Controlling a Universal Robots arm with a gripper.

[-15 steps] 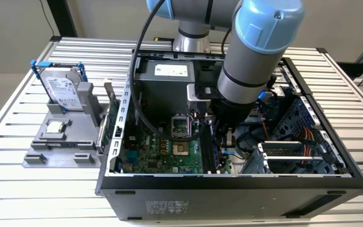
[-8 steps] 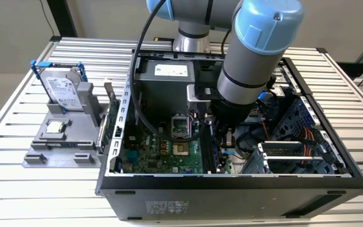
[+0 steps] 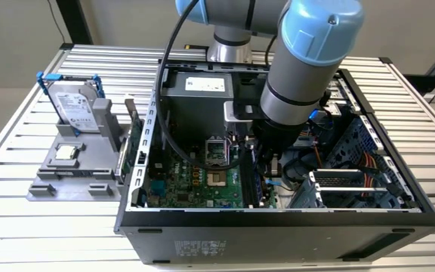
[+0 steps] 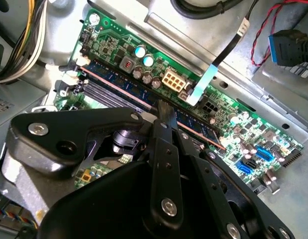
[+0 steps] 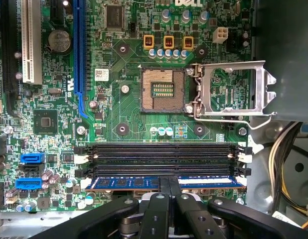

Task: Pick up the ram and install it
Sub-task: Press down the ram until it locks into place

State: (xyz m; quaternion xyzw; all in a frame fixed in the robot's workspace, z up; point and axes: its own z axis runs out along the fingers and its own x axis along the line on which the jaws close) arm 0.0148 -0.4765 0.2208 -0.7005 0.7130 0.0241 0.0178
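Inside the open case (image 3: 278,218), the arm (image 3: 297,85) reaches down over the motherboard (image 5: 129,109), and the gripper (image 5: 169,191) sits on the ram (image 5: 134,182). In the first wrist view the ram lies along the memory slot nearest the camera, its blue edge showing on both sides of the fingers (image 5: 163,186), which are drawn close together across the stick's middle and appear clamped on it. The stick reaches nearly from one white latch to the other, parallel to the three empty slots (image 5: 159,157) beside it; whether it is fully seated cannot be told. Beyond those slots sits the open CPU socket (image 5: 164,89), its metal frame (image 5: 233,89) swung aside.

In the second wrist view the fingertips meet on the ram (image 4: 124,84) at about mid-length, and the stick runs diagonally away on both sides.

In the exterior view, a hard drive (image 3: 75,107) stands in a grey holder (image 3: 74,175) outside the case, toward the exterior view's left, well apart from the gripper.
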